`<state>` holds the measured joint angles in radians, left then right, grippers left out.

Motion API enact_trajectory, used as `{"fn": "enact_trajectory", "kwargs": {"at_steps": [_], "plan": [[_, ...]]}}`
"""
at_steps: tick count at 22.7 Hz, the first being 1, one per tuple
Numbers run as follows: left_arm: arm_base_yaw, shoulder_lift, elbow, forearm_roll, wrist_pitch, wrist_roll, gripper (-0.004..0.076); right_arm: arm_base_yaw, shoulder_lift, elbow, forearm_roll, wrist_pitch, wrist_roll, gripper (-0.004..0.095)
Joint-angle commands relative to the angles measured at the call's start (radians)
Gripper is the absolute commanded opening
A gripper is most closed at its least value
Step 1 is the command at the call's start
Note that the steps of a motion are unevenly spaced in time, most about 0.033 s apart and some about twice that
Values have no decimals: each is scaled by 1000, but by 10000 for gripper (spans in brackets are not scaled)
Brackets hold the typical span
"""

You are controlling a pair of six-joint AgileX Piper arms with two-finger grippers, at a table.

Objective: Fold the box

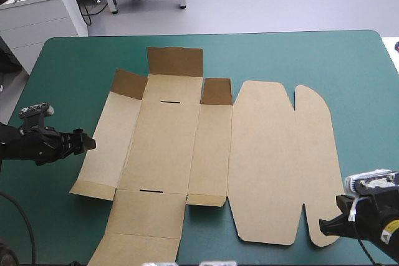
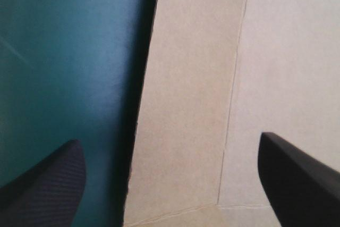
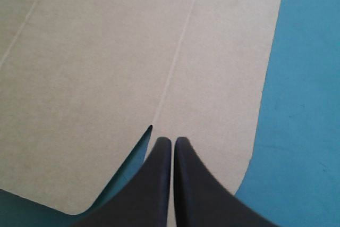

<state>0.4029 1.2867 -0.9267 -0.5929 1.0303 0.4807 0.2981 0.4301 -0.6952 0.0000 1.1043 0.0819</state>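
Flat cut sheet of brown board, the box [image 1: 206, 154], spread across the middle of the teal-green worktop [image 1: 324, 60], three small far flaps [image 1: 175, 61] tilted up — left jaws spread wide at its left edge, right jaws pressed together at its near right corner.

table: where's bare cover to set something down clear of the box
Bare teal-green cover runs along the far edge beyond the box, widest at the far right corner. The far left corner is free too. Crowded: the near edge, with the left jaws at the box's left side and the right jaws by its near right corner.
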Motion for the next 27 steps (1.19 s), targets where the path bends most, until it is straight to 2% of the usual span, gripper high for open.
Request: {"fn": "enact_trajectory", "kwargs": {"at_steps": [1,3,6,9,17,23,24,26,27], "plan": [[69,67,-33,-189,92,134,619,-4,-63,-24,32,-49,1,-1],[60,139,-33,-221,134,211,619,-4,-136,-24,54,-49,-1,-1],[37,210,-33,-218,118,264,619,-4,-206,-24,67,-47,-82,-1],[23,281,-33,-197,137,271,619,-4,-241,-24,73,-41,-82,-1],[-9,318,-33,-281,259,326,619,-4,-241,-24,73,-13,-110,-1],[-131,316,-33,-170,261,303,617,-4,-241,-24,73,-13,-125,-1],[-136,316,-33,-166,261,303,610,-4,-241,-24,73,-13,-125,-1],[-136,316,-33,-166,261,301,525,-4,-241,-24,73,-13,-125,-1],[-136,316,-33,-165,261,301,422,-4,-241,-24,73,-12,-127,-1]]}}
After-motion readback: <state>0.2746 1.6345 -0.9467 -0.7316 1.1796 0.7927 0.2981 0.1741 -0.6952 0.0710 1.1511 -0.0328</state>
